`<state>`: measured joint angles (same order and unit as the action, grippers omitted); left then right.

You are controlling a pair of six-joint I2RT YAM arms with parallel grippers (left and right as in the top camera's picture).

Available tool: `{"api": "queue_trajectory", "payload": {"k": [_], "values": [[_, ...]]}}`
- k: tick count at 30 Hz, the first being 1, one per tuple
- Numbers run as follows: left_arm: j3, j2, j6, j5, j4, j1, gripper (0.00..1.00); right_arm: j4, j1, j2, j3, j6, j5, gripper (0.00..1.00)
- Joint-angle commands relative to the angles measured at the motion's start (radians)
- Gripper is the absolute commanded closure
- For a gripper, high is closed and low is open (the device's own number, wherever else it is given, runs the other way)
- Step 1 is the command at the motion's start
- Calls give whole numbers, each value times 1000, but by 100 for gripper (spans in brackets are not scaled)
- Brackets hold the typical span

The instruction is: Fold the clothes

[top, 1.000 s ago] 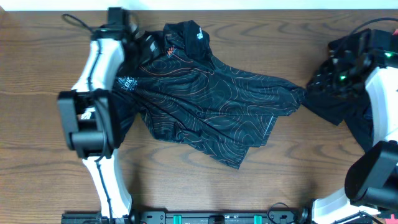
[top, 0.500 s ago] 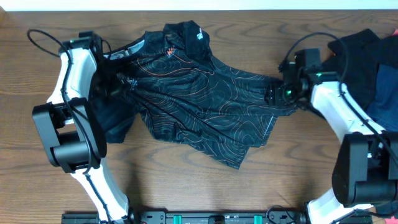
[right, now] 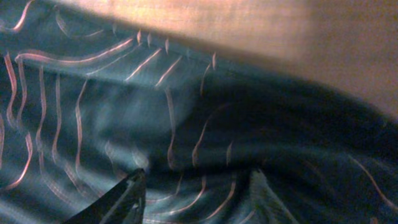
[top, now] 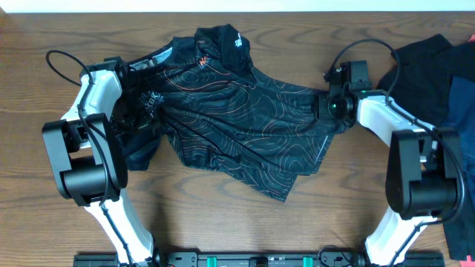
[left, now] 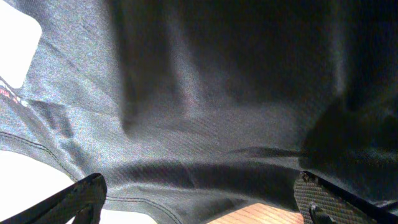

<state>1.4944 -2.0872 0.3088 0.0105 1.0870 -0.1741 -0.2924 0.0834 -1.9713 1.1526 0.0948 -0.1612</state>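
Both arms have drawn in on the black shirt (top: 245, 111) spread across the counter (top: 223, 230), left gripper (top: 142, 104) over its sleeve, right gripper (top: 329, 106) at the opposite edge, the left with fingers parted, the right closing on the cloth.

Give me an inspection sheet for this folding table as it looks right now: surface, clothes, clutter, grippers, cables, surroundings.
Surface: wooden table, bare wood looks clean.
Job's things: black patterned shirt spread out, rumpled, not folded; dark clothes pile at the right edge, blue garment beside it.
Clutter: nothing seen.
Grippers: left gripper open over dark fabric at the shirt's left side; right gripper closing on the shirt's right edge.
Cables: black cable arcs above the right arm; another loops off the left arm.
Surroundings: white strip along the far edge; black rail at the near edge.
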Motion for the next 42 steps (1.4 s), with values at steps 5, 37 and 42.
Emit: {"api": "queue_trajectory", "payload": {"k": [5,37,42], "values": [[-4,-5,-16,-19,50,1,2,157,-27,-222,120,1,154,51],[-4,43,-46,-4,74,2,2,-1273,-127,-469,1298,-172,-55,22],[-4,43,-46,-4,71,2,2,-1334,-63,-469,1209,-140,-53,20]]}}
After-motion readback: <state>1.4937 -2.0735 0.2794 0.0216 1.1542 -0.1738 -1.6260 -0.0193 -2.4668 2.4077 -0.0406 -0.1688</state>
